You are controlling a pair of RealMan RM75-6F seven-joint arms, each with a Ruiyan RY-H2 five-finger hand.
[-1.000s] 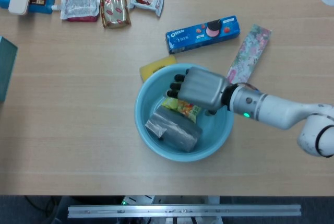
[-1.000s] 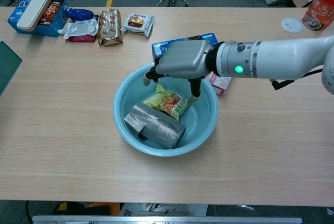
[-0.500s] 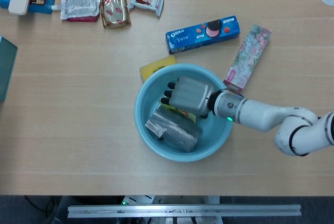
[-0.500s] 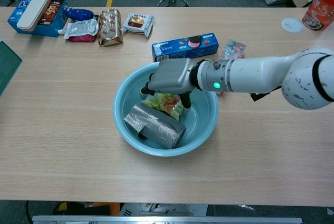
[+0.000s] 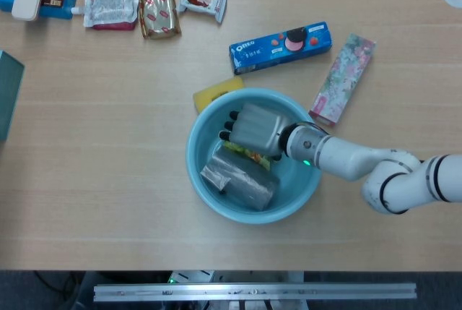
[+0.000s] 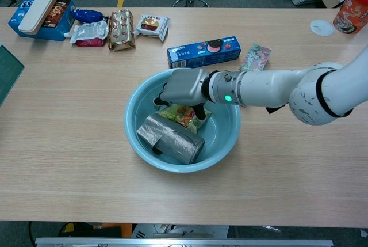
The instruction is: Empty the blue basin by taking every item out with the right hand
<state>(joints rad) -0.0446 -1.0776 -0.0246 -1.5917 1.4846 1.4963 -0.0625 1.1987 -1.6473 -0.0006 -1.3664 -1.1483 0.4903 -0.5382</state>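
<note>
On the table, the blue basin (image 6: 227, 137) holds the snack packet (image 6: 183, 114) under the right hand (image 6: 183, 87), grip unclear.

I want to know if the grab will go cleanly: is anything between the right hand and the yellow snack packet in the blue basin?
Nothing visible: the right hand is directly over the yellow snack packet. The grey packet lies beside it.
</note>
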